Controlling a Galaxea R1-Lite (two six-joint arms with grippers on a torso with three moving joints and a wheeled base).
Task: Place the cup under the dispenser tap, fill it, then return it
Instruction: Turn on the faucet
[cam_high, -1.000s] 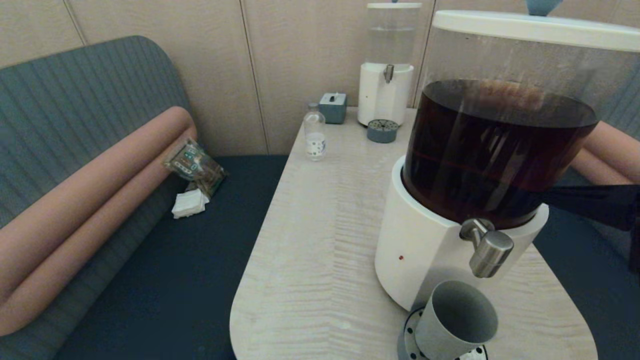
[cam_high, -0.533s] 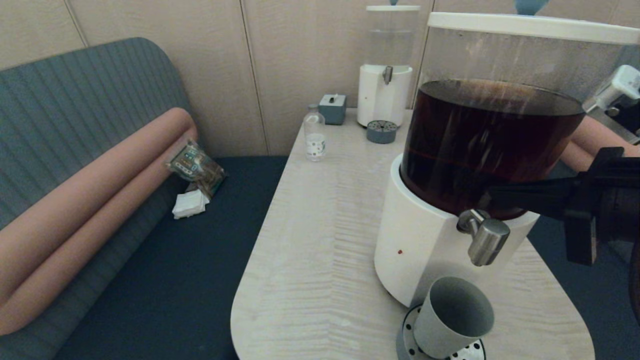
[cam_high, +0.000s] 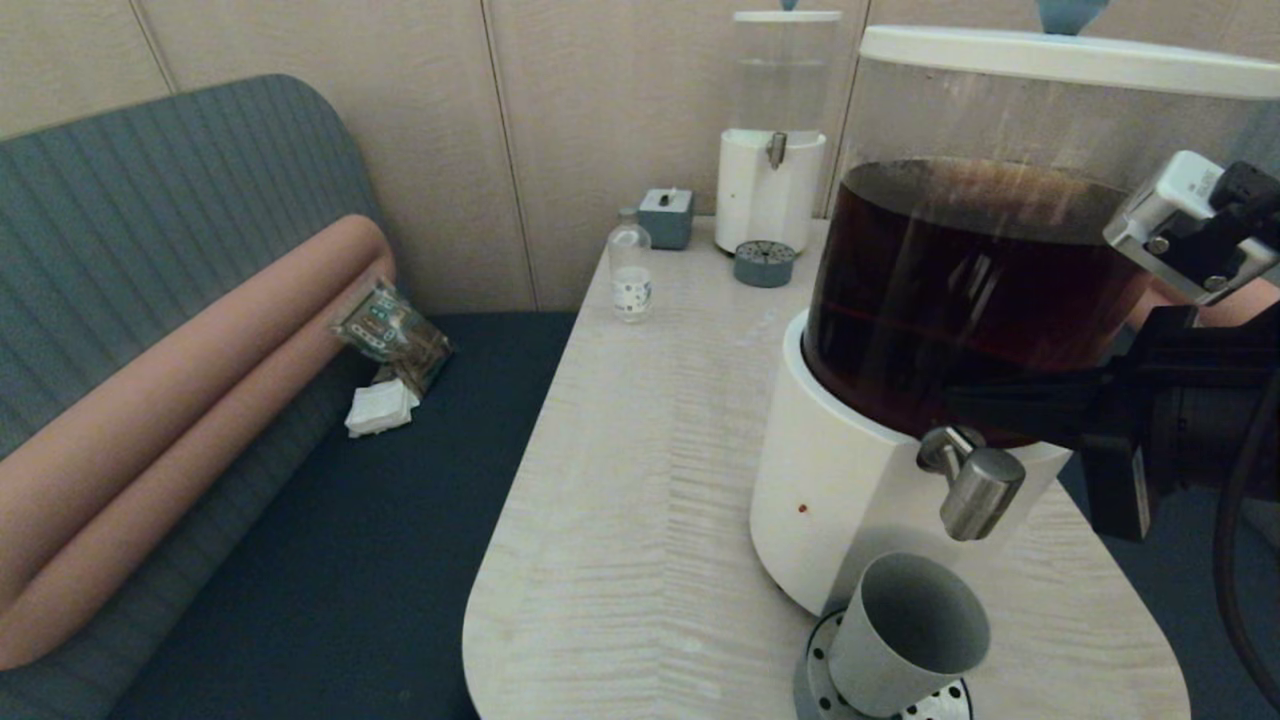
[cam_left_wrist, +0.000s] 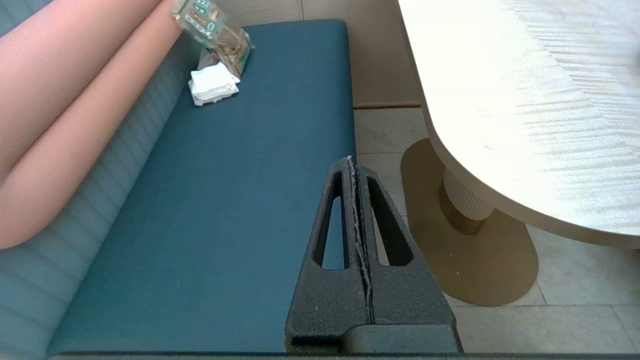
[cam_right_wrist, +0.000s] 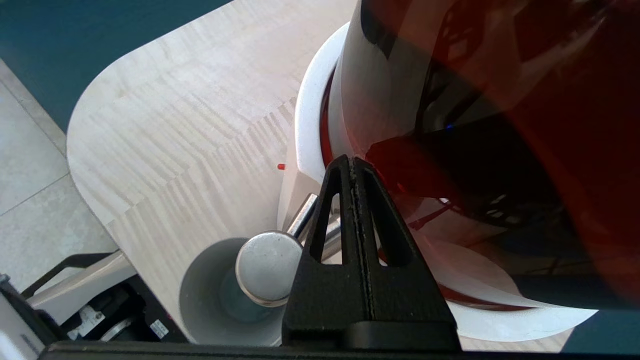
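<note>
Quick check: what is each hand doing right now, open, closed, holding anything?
Left hand: closed, empty, parked over the dark teal bench seat.
Right hand: closed, empty, beside the short brushed-steel dispenser tap.

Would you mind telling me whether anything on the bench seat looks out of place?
Yes: a crumpled snack packet and folded white napkins lie loose on the blue bench seat, against the backrest, like leftover litter rather than part of the setup.

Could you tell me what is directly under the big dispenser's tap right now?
The cup stands upright under the dispenser tap on a perforated drip tray. It looks empty, though the knob hides part of its bottom.
</note>
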